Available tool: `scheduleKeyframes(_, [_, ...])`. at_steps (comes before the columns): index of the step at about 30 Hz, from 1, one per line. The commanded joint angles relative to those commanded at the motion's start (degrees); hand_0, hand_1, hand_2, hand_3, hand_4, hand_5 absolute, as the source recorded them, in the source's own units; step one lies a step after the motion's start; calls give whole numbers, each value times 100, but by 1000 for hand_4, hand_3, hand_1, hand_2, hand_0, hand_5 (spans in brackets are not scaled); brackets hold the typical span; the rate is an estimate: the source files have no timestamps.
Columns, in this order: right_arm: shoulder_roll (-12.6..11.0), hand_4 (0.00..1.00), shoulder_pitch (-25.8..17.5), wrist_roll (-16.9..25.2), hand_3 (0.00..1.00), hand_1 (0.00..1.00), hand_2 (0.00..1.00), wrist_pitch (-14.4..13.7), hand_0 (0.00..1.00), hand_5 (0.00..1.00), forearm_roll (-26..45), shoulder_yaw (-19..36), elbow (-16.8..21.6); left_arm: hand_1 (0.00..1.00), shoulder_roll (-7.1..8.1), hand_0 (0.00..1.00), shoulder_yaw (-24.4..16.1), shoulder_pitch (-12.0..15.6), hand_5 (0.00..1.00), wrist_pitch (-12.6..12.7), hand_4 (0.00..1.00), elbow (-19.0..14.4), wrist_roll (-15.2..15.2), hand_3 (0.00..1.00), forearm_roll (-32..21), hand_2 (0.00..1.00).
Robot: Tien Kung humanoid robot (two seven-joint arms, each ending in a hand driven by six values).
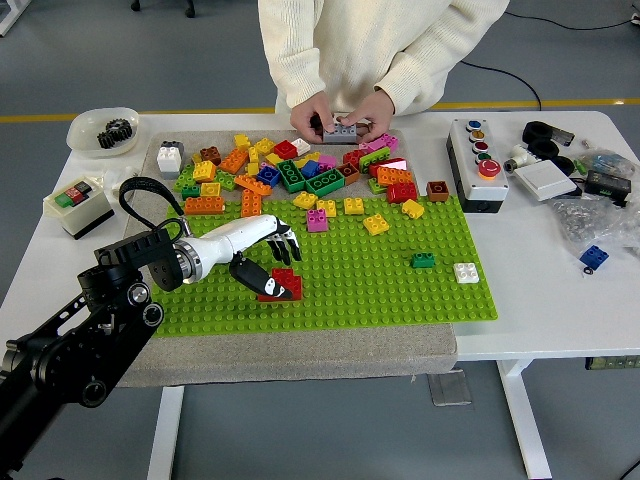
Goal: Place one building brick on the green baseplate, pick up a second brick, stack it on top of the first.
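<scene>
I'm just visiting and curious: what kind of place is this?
Probably a robotics lab or test workshop: a robot hand works at a white table with toy bricks, beside a push-button control box, and yellow floor tape marks the area.

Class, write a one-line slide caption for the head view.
Left hand is at a red brick on the green baseplate; a person's hands hold a grey brick.

Far left: a white bowl (102, 131) containing black gears (117, 131). Left edge: a switch box (79, 205). Right: a push-button control box (481, 166), a white plate-like part (545, 179), possibly a switch.
</scene>
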Motion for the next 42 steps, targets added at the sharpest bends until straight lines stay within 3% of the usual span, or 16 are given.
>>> scheduleKeyframes(23, [3,859,-10,0,616,656,727,-3,747,342,2,3,0,602,97,797,-186,108,219,-43,998,-382,-13,574,-10,564])
scheduleKeyframes(24, [2,859,-11,0,616,656,727,-4,747,341,1,3,0,605,113,805,-197,127,333,-34,998,-419,-14,539,-22,581])
scheduleKeyframes(29, [6,859,-18,3,616,656,727,-3,747,341,-10,3,0,605,198,805,-276,234,333,34,998,-617,-39,539,-102,581])
scheduleKeyframes(30, [8,858,-19,3,616,656,727,-2,747,342,-10,1,0,614,207,818,-294,247,414,51,998,-645,-48,534,-105,598])
scheduleKeyframes(35, [15,858,-28,5,616,656,727,-2,747,342,-12,-7,0,614,281,818,-338,336,414,145,998,-758,-132,534,-185,598])
scheduleKeyframes(36, [15,858,-30,5,614,656,727,-2,747,341,-12,-8,0,657,287,868,-340,344,458,156,998,-763,-143,539,-194,662])
scheduleKeyframes(41, [15,858,-35,7,614,656,727,-2,747,341,-26,-9,0,657,338,868,-370,413,458,242,998,-812,-310,539,-212,662])
scheduleKeyframes(42, [15,857,-35,8,614,656,727,-2,748,342,-26,-9,0,701,351,927,-368,425,485,258,998,-817,-347,544,-220,703])
